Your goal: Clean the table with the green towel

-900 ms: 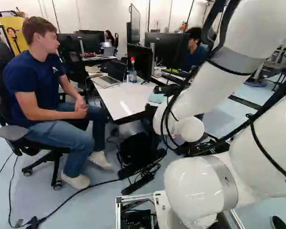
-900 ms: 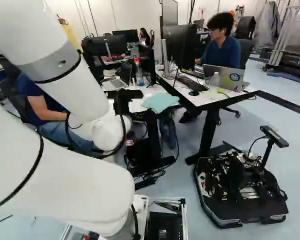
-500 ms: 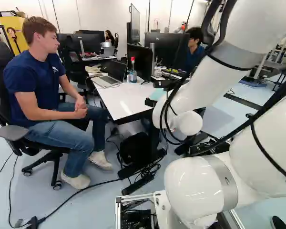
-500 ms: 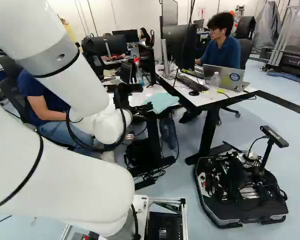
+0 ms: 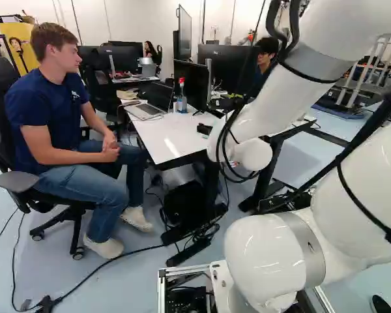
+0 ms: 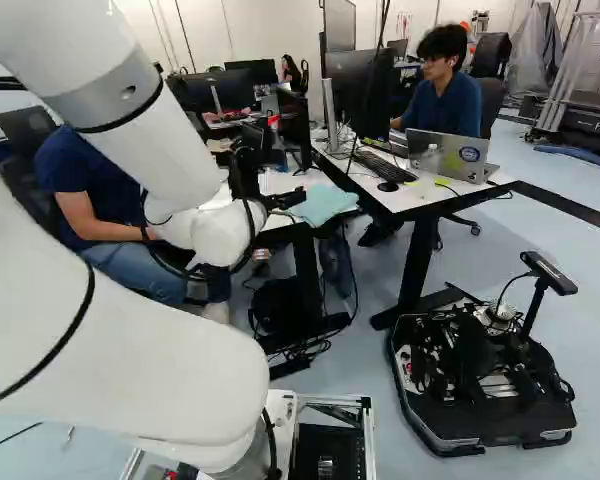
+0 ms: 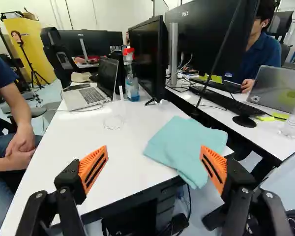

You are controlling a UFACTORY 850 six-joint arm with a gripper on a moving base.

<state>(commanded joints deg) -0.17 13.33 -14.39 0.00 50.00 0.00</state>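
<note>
Wrist and forearm (image 6: 152, 150) have lifted a bit since the earlier frames and the gripper (image 7: 155, 149) has swung round a little; base and towel haven't budged. Nothing's in its grip right now: fingers (image 7: 94, 168) wide apart, not touching anything. The green towel (image 7: 184, 145) is just ahead, between the finger lines but more toward one side, bunched near the corner of the worktop (image 7: 115, 155) next to the second desk (image 7: 263, 142), with one end flopping over the near edge. As for the arm, it reaches forward and angles down to the wrist, with the gripper aimed across the worktop. Progress-wise I'd call it the very start: towel not picked up, so the grab and all the wiping are left, imo. Farther in there's a laptop (image 7: 91, 93) and a spray bottle (image 7: 132, 86) by the monitor (image 7: 150, 59), so wiping will probably mean steering round those.
</note>
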